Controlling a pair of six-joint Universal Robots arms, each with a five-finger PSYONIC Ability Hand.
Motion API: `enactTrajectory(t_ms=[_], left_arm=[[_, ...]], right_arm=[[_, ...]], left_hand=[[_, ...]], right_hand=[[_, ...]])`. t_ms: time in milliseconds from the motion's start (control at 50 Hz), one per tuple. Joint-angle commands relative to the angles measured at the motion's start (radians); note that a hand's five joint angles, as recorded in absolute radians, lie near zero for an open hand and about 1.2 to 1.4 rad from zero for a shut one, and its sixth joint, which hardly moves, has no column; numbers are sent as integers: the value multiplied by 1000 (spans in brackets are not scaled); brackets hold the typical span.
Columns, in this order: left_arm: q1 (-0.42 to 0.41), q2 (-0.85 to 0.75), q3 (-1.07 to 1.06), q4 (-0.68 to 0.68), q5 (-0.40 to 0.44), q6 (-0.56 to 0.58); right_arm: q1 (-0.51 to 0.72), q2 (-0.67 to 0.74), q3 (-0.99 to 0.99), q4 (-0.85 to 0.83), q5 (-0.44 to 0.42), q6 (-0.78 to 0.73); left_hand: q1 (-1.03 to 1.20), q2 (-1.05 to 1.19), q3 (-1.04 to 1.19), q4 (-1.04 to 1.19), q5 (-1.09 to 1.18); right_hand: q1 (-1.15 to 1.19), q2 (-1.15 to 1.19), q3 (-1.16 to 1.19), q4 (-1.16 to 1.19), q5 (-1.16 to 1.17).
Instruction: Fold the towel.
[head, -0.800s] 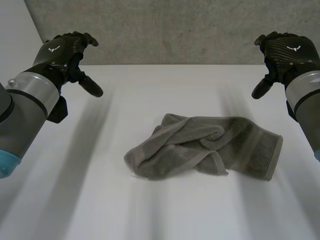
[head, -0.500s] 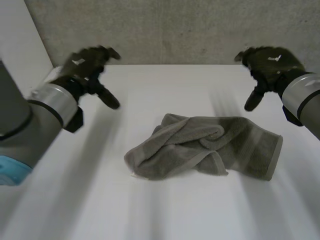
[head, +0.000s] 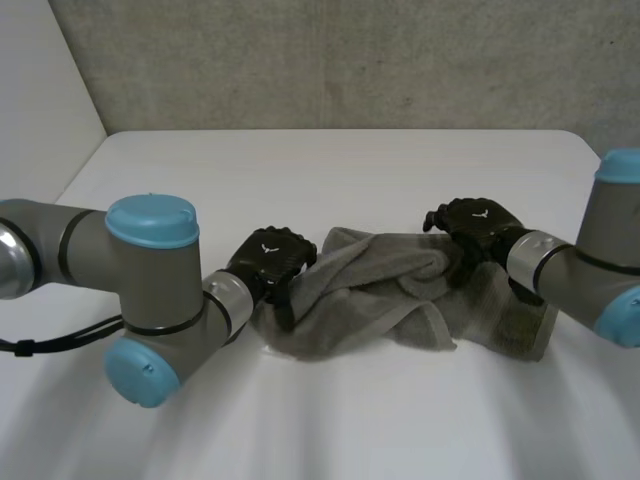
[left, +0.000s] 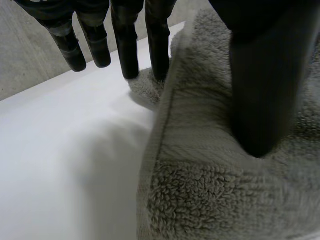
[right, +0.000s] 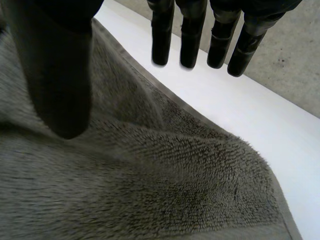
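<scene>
1. The towel (head: 400, 290) is seen bunched in the middle of the desk (head: 300, 170). Its long axis runs from the robot's left to its right, so each hand is set at one end of it.
2. The left hand (head: 268, 262) is placed at the towel's left end. The cloth lies from it toward the robot's right.
3. The right hand (head: 478, 225) is placed on the far edge of the right half. The cloth lies beneath it and toward the robot's left.
4. Neither hand is clearly nearer, as each touches or hangs just over its own end. The coming move is judged to turn on each hand closing on the edge under it.
5. In the left wrist view the thumb (left: 260, 85) rests on top of the pile. The fingers (left: 131, 45) are held straight and reach just past the hem. The hand is released, with nothing pinched yet.
6. In the right wrist view the thumb (right: 57, 75) hangs over the cloth. The fingers (right: 162, 35) are held straight over bare desk past the edge. This hand too is released.
7. The towel is grey-olive terry with a flat woven hem band. It is crumpled, with rolled folds at the centre and a flatter, squarer end on the right. No clean fold has been made.
</scene>
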Motion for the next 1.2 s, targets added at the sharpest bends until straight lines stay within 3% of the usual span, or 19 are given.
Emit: enactTrajectory(t_ms=[20,40,60,100,220,400,520,560,580,600,620,640,700,760,880,940,1100,1200], left_arm=[[1,-12,22,17,0,-10],[1,-4,20,18,0,-14],[1,-4,20,18,0,-14],[3,19,14,18,3,-25],[15,86,10,22,9,-34],[72,202,-13,47,34,-19],[145,298,-94,24,155,36],[170,318,-121,11,190,65],[194,338,-144,-7,221,97],[194,338,-144,-7,221,97],[211,350,-165,-28,244,128],[220,353,-183,-53,261,156],[222,352,-202,-102,273,197],[217,347,-208,-127,275,216],[210,341,-236,-203,276,257],[211,346,-245,-203,276,257],[228,382,-242,-203,268,257],[240,392,-245,-202,268,259]], right_arm=[[5,115,-45,-86,-8,2],[5,131,-51,-84,-18,4],[5,131,-51,-84,-18,4],[5,132,-48,-84,-62,5],[1,65,-31,-84,-145,22],[-19,-274,137,-216,-220,154],[-16,-394,295,-161,-329,110],[-18,-408,320,-114,-351,63],[-21,-417,337,-48,-361,-3],[-21,-417,337,-48,-361,-4],[-31,-420,338,24,-361,-86],[-53,-425,332,93,-357,-170],[-103,-426,294,196,-354,-271],[-107,-417,265,222,-351,-257],[-113,-331,131,161,-322,66],[-105,-290,98,146,-276,141],[-70,-196,61,179,-164,180],[-64,-129,56,184,-159,223]], left_hand=[[631,629,-49,-55,639],[817,815,-49,-55,825],[819,817,-49,-55,827],[895,893,-49,-55,903],[895,893,-49,-55,903],[895,893,-49,-55,903],[895,893,-49,-55,903],[895,893,-49,-55,903],[895,893,-49,-55,903],[895,893,-49,-55,903],[895,893,-49,-55,903],[895,893,-49,-55,903],[895,893,-49,-55,903],[895,893,-49,-55,903],[597,594,-49,-55,605],[444,441,-49,-55,452],[311,309,-49,-55,319],[206,203,-49,-55,214]], right_hand=[[442,428,-52,-71,427],[598,584,-52,-71,583],[600,585,-52,-71,585],[932,917,-52,-71,917],[934,919,-52,-71,918],[934,919,-52,-71,918],[934,919,-52,-71,918],[841,826,-52,-71,825],[271,256,-52,-71,256],[265,251,-52,-71,250],[-145,-159,-52,-71,-160],[-288,-303,-52,-71,-303],[-288,-303,-52,-71,-303],[-288,-303,-52,-71,-303],[-288,-303,-52,-71,-303],[-288,-303,-52,-71,-303],[-211,-225,-52,-71,-226],[-155,-169,-52,-71,-170]])
